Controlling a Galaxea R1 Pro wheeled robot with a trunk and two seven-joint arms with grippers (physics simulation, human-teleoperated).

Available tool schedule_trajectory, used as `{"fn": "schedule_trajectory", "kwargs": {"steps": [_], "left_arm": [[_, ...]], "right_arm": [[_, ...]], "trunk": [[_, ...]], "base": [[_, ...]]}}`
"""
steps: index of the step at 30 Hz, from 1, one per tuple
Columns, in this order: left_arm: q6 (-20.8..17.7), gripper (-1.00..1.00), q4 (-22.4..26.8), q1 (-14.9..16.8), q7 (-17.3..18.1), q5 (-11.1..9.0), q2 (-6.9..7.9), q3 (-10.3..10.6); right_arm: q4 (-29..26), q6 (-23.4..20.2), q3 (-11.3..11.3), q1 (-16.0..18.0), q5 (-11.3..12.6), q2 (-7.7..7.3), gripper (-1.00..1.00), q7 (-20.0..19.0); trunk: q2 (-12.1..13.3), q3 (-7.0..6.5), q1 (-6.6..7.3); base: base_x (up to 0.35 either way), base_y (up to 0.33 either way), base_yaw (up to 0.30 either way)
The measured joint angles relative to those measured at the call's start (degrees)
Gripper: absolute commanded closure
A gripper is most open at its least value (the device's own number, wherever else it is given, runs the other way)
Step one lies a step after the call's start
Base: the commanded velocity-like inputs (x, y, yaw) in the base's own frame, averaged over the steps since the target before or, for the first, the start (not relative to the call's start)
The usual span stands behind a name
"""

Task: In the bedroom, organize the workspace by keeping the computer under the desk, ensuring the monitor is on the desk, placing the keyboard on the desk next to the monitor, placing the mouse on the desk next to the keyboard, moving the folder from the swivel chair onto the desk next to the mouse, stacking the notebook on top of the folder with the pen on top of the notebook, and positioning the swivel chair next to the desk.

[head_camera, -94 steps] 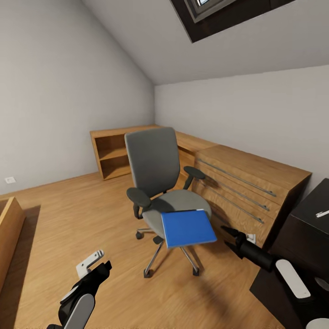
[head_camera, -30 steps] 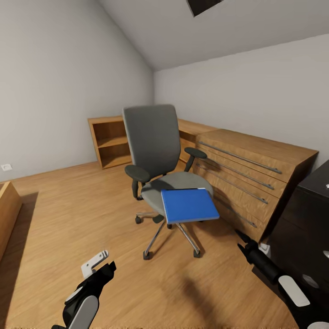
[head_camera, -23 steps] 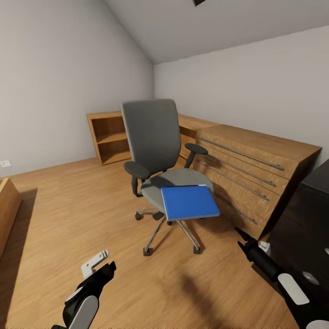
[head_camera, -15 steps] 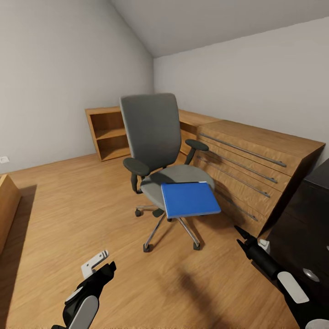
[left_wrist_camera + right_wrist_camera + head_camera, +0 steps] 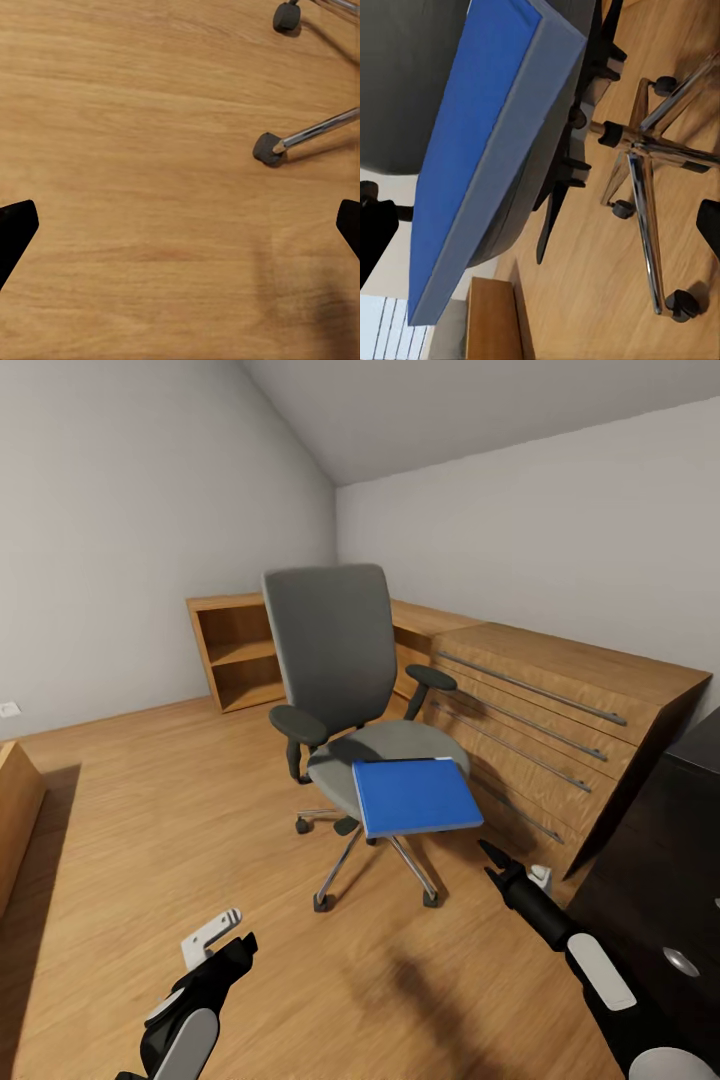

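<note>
The grey swivel chair (image 5: 335,660) stands mid-room on its chrome base. A bright-blue folder (image 5: 415,796) lies on the seat's front edge and overhangs it. My right gripper (image 5: 488,852) is open, below and to the right of the folder, its tips pointing at it with a gap between. In the right wrist view the folder (image 5: 472,150) is seen edge-on, close ahead, with the chair base (image 5: 645,169) beneath. My left gripper (image 5: 226,942) hangs open low over the floor at the left, with a chair caster (image 5: 266,148) ahead of it. A corner of the black desk (image 5: 680,830) is at the right edge.
A light wooden chest (image 5: 560,710) with long bar handles stands against the right wall behind the chair. An open wooden shelf unit (image 5: 235,655) fills the far corner. Another wooden piece (image 5: 15,815) juts in at the left edge. Wood floor stretches left of the chair.
The camera moved closer and tilted down, then held still. In the last half second my right arm reached forward and left toward the folder. The left arm, chair and folder have not moved.
</note>
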State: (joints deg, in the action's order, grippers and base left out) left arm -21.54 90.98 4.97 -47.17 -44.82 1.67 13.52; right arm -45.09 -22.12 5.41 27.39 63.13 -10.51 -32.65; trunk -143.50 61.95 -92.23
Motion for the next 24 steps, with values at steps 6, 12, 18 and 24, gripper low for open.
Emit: {"fn": "schedule_trajectory", "kwargs": {"steps": [6, 12, 18, 24], "left_arm": [[0.0, -1.0, 0.0, 0.0, 0.0, 0.0, 0.03, 0.1], [0.2, -1.0, -0.1, 0.0, 0.0, 0.1, 0.03, 0.1], [0.3, -1.0, -0.1, 0.0, 0.1, 0.2, 0.07, 1.4], [0.3, -1.0, -0.1, 0.0, 0.0, 0.2, 0.16, 2.1]], "right_arm": [[-0.2, 4.3, -0.2, 0.0, -0.2, 2.36, -1.0, 1.1], [0.0, 5.9, -0.3, 0.0, 0.0, 2.98, -1.0, 1.7], [0.1, 6.0, -0.1, 0.0, 0.2, 3.09, -1.0, 2.3], [0.2, 6.0, -0.1, 0.0, 0.4, 3.11, -1.0, 2.4]], "trunk": [[0.0, 0.0, 0.0], [0.0, 0.0, 0.01], [0.0, 0.0, 0.02], [0.0, 0.0, 0.0]], "base": [[0.0, 0.0, 0.0], [0.048, 0.0, 0.0], [0.188, 0.0, 0.0], [0.049, 0.0, 0.0]]}}
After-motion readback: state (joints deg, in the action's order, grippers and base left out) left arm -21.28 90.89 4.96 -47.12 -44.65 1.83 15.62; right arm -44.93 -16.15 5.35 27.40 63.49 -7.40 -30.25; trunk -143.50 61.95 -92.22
